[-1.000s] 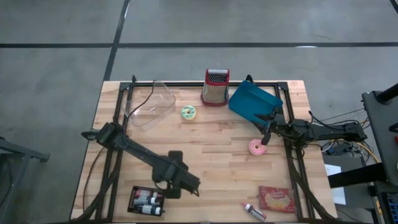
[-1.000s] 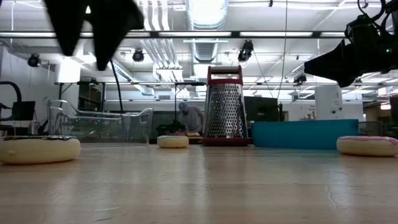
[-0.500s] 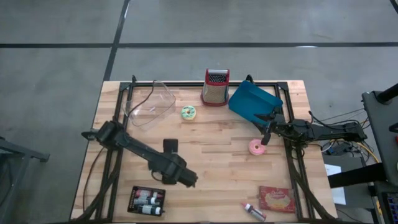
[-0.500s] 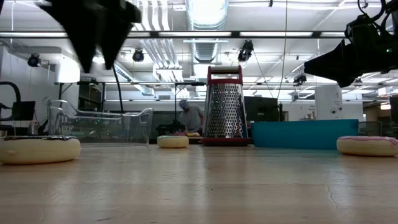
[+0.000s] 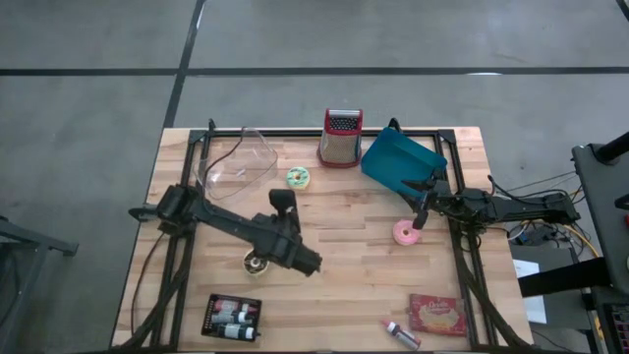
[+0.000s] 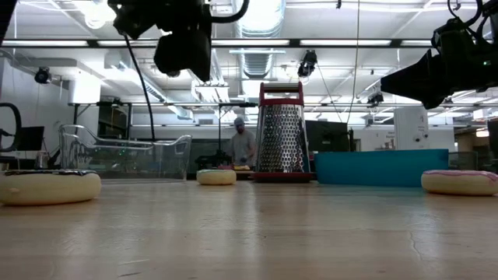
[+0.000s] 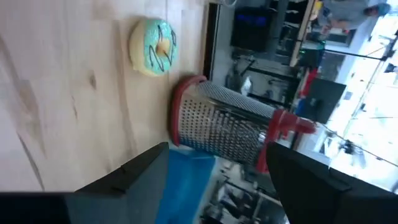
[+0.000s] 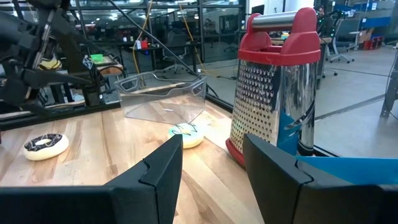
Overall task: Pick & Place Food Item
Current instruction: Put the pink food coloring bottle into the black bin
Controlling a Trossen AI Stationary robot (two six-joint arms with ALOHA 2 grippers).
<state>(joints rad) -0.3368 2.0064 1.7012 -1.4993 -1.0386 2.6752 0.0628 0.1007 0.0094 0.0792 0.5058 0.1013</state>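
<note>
Wooden bench [image 5: 344, 261] carries everything. Blue bin [image 5: 401, 161] sits far right, tilted, just beside the box grater [image 5: 341, 137], which stands upright at far centre. Clear plastic container [image 5: 236, 162] sits far left.

Left gripper [image 5: 284, 201] hangs above the bench centre-left, fingers apart, holding nothing, pointing toward the far side at the grater. Right gripper [image 5: 421, 191] hovers at the right, over the near edge of the blue bin, fingers partly open, empty.

Food items are round donuts lying flat, so no long axis or heading to report. Pink donut [image 5: 404, 233] lies on the right, just near of the right gripper. Green-iced donut [image 5: 298, 177] lies far centre, between clear container and grater. Chocolate-iced donut [image 5: 257, 262] lies centre-left, partly hidden under the left arm.

Near edge: black tray of small bottles [image 5: 231, 317] left, red packet [image 5: 437, 315] right, small tube [image 5: 402, 333] beside it.
</note>
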